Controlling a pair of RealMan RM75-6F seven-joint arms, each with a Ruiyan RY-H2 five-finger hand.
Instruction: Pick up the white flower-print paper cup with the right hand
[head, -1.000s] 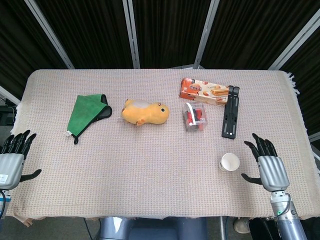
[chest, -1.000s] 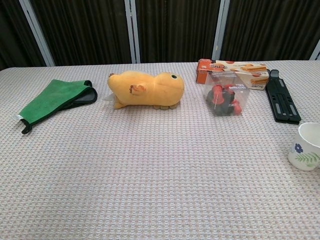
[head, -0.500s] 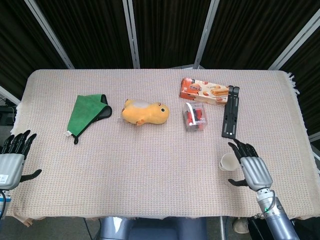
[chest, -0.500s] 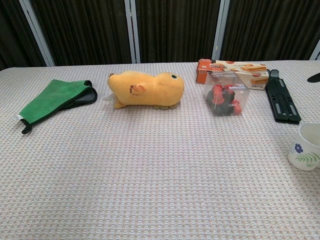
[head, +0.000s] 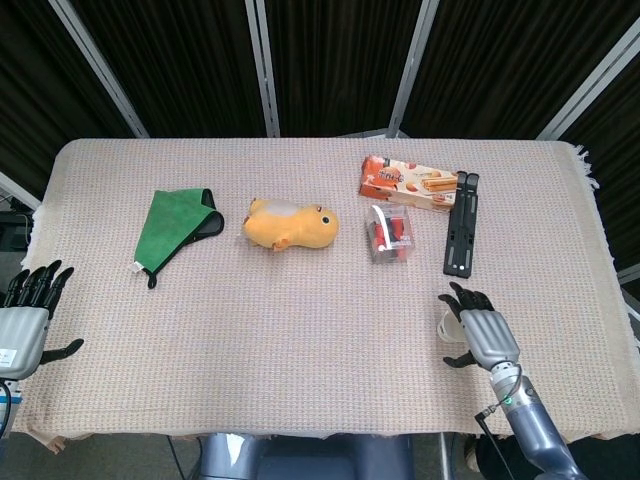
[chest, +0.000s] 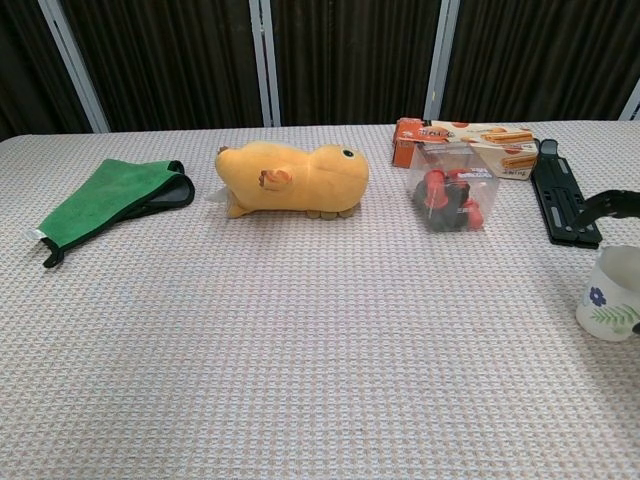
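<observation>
Your right hand (head: 480, 333), fingers spread and grasping nothing, hangs over the flower-print paper cup (chest: 610, 295) on the bench's (head: 300, 300) right front part; closing and lifting remain.

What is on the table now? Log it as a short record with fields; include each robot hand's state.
target: white flower-print paper cup, upright, on right front part of table
right robot hand: over the cup, fingers spread, no grip visible
left robot hand: open, off the table's left edge
other items: green cloth, yellow plush toy, snack box, clear container, black stand
</observation>
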